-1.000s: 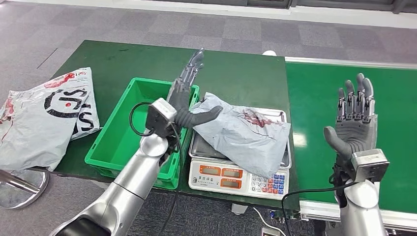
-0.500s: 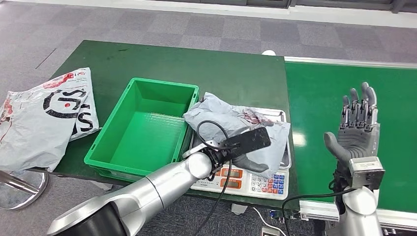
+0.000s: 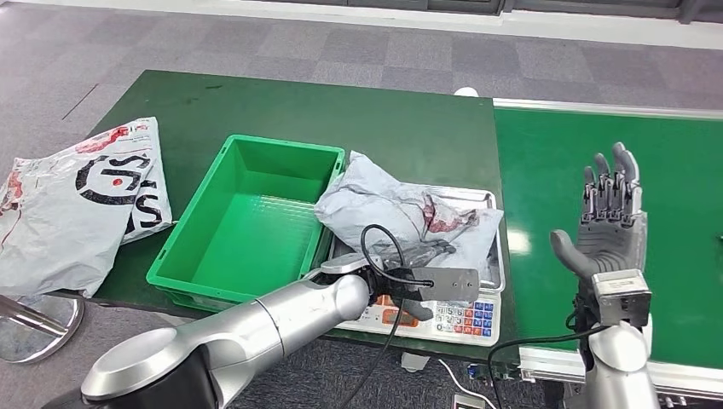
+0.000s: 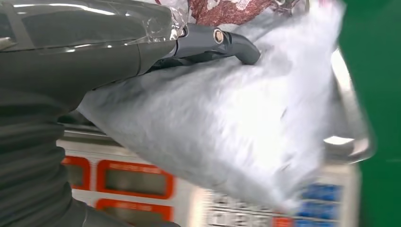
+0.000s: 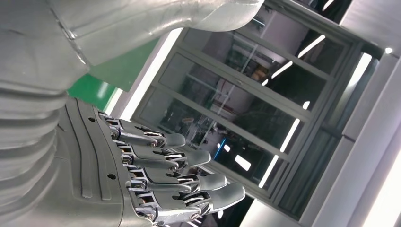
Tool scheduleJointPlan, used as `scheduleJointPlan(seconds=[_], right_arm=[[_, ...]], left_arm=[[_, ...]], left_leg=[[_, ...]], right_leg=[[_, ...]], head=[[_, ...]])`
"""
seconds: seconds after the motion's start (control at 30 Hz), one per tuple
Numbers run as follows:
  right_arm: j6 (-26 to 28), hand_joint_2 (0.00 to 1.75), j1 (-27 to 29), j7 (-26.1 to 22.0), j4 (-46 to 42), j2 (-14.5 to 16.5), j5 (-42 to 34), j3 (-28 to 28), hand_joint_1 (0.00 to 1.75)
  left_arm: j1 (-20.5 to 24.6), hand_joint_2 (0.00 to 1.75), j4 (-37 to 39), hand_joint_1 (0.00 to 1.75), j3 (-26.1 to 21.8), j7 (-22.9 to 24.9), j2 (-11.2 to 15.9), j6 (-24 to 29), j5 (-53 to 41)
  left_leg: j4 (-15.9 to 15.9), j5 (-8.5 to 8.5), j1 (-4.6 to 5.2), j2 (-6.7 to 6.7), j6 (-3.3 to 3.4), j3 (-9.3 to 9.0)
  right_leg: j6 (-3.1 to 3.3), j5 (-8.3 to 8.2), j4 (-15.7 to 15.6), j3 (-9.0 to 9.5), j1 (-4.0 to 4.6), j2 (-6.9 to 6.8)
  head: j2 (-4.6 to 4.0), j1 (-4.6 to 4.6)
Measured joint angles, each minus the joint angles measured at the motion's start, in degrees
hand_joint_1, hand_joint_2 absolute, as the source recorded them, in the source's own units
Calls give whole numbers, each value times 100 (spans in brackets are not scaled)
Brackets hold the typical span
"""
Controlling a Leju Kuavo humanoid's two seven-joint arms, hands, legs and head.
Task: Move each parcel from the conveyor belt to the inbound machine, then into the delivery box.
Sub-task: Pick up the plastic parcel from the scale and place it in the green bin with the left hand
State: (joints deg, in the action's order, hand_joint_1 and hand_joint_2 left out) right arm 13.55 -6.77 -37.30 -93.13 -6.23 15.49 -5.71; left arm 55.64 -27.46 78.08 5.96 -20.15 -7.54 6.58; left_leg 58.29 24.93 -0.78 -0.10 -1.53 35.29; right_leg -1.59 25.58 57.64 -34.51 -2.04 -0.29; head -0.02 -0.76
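A crumpled grey parcel [image 3: 392, 209] with a red print lies on the steel pan of the weighing scale [image 3: 443, 317]. My left hand [image 3: 418, 285] reaches across the scale's front and is open at the parcel's near edge. In the left wrist view its fingers lie on top of the parcel [image 4: 227, 118], whose near edge hangs over the scale's red displays [image 4: 137, 177]. My right hand [image 3: 610, 226] stands upright and open above the green conveyor belt [image 3: 546, 170], holding nothing, fingers straight [image 5: 156, 179].
An empty green box [image 3: 247, 221] stands just left of the scale on the dark green table [image 3: 401, 119]. A large white printed bag [image 3: 77, 200] hangs over the table's left edge. A round stool [image 3: 34, 319] sits below it.
My left hand has swung from above the green box down across the scale's front and reached the parcel's near edge. The parcel has bunched up toward the box. My right hand barely shifted.
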Motion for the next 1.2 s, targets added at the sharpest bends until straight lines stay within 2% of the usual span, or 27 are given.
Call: scheduleJointPlan(seconds=[0.1, 0.83, 0.97, 1.2], right_arm=[[-17, 175, -99, 44, 66, 31, 110, 44, 0], [16, 175, -159, 103, 164, 181, 207, 50, 0], [16, 175, -159, 103, 164, 183, 209, 50, 0], [13, 175, -86, 169, 137, 212, 375, 36, 0]], left_arm=[[72, 175, 127, 0, 131, 144, 0, -58, -217], [148, 175, 453, 0, 201, 4, 0, 98, -363], [149, 175, 457, 171, 201, -9, 0, 111, -360], [148, 175, 488, 175, 200, -562, 1, 737, -276]], left_leg=[[-1, 0, -1, 0, 0, -7], [-1, -2, -2, 1, -1, -17], [-1, -3, -2, 1, -1, -18], [-1, -3, -1, 0, -1, -20]], right_leg=[[0, 0, 0, 5, 1, 0], [1, -1, 0, 15, 2, 0], [1, -1, 0, 16, 2, 0], [1, -2, 0, 16, 1, 0]], head=[[0, -1], [0, 0], [0, 0], [0, 0]])
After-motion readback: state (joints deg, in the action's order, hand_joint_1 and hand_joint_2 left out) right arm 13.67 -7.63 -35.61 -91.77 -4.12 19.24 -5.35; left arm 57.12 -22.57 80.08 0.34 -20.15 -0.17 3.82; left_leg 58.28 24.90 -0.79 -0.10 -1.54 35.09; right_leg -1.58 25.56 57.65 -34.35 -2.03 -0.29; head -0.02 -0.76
